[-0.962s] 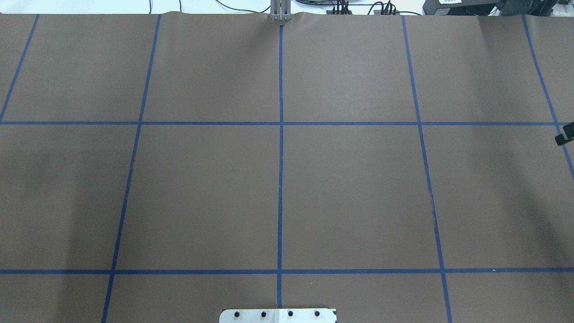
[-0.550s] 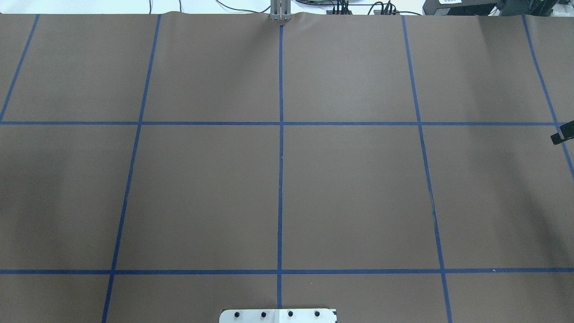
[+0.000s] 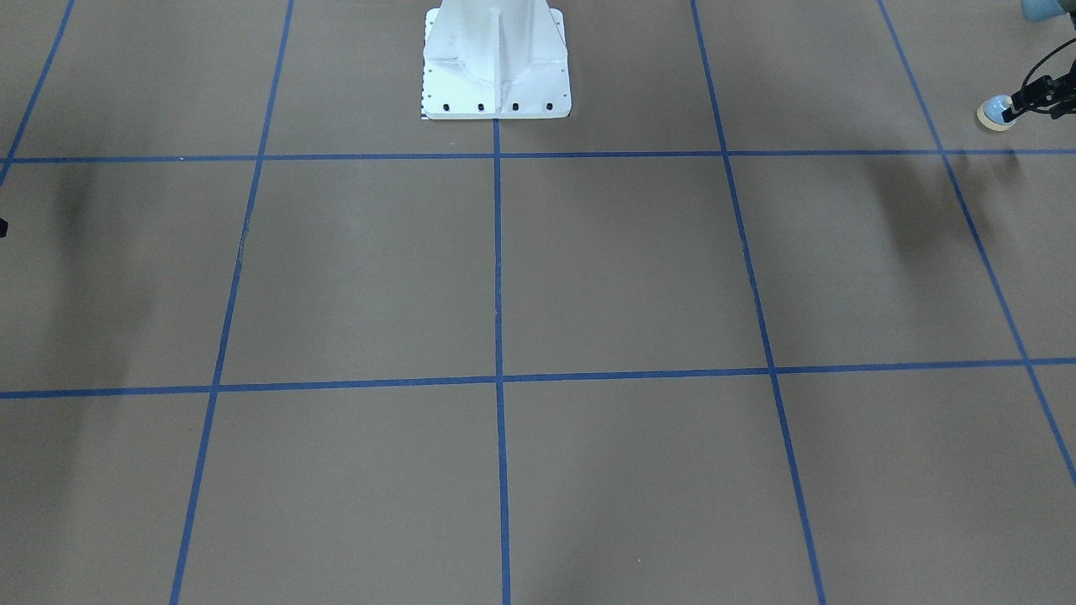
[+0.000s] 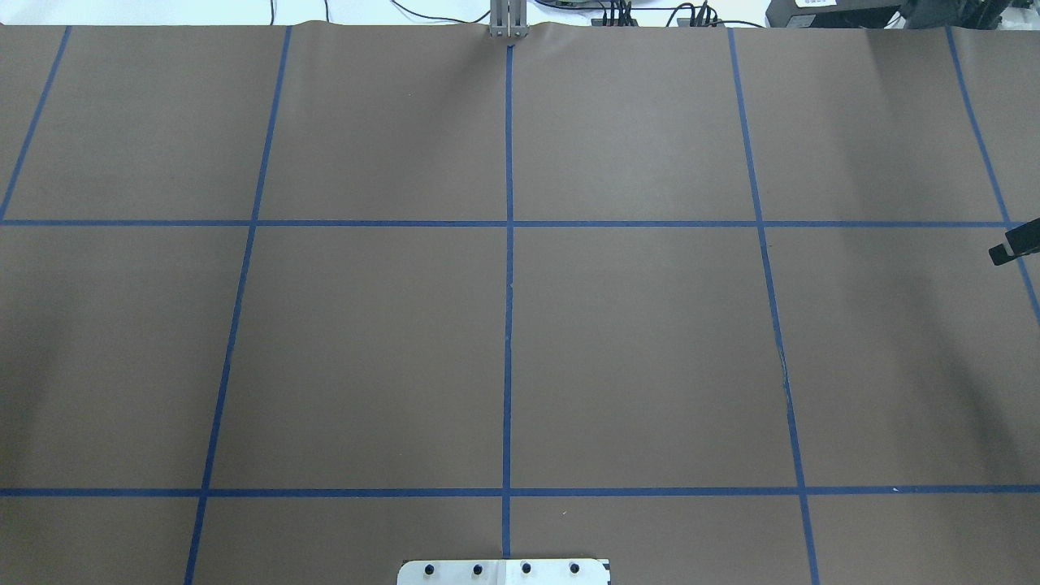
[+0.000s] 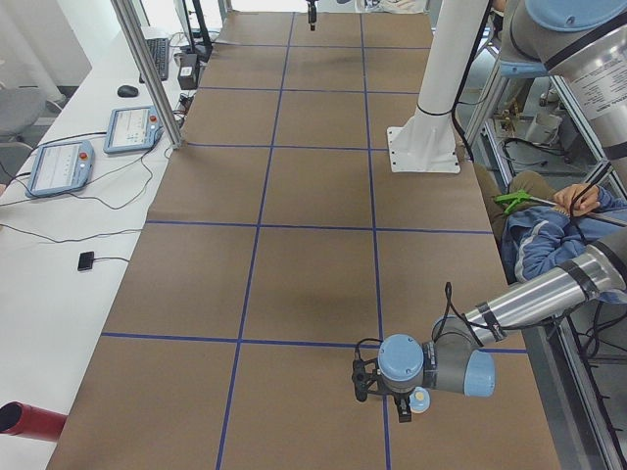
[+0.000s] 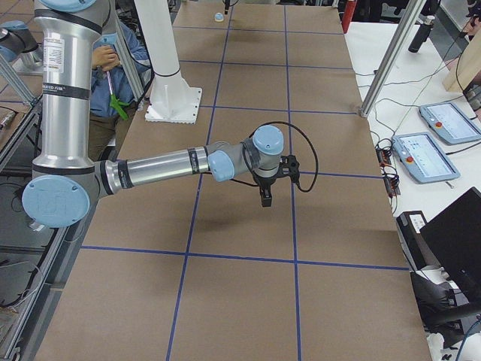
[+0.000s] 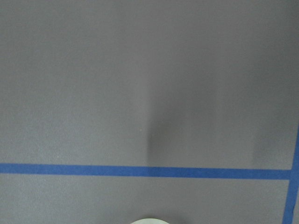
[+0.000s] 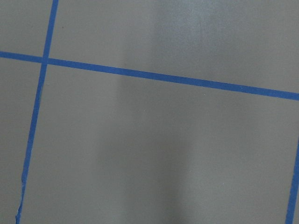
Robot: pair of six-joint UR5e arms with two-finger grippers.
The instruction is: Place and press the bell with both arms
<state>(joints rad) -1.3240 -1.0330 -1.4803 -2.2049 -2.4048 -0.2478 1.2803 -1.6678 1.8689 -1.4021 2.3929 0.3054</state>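
The bell (image 3: 996, 113), a light-blue dome with a cream rim, sits beside the open black fingers of my left gripper (image 3: 1015, 105) at the front-facing view's right edge, resting on the table. It also shows in the exterior left view (image 5: 419, 399) beside the left gripper (image 5: 392, 387). The left wrist view shows only the bell's cream rim (image 7: 149, 221) at the bottom edge. My right gripper (image 4: 1010, 244) shows only a black fingertip at the overhead view's right edge. It hangs over the brown table in the exterior right view (image 6: 265, 194). It is open.
A brown table cover (image 4: 366, 349) carries a blue tape grid. The white bolted pedestal (image 3: 496, 67) stands at the robot's side. A seated operator (image 5: 549, 230) is beside the table. Tablets (image 5: 59, 166) and a red cylinder (image 5: 24, 419) lie on the side bench.
The right gripper's fingertip has moved a little further into the overhead view from the right edge. Nothing else has changed there.
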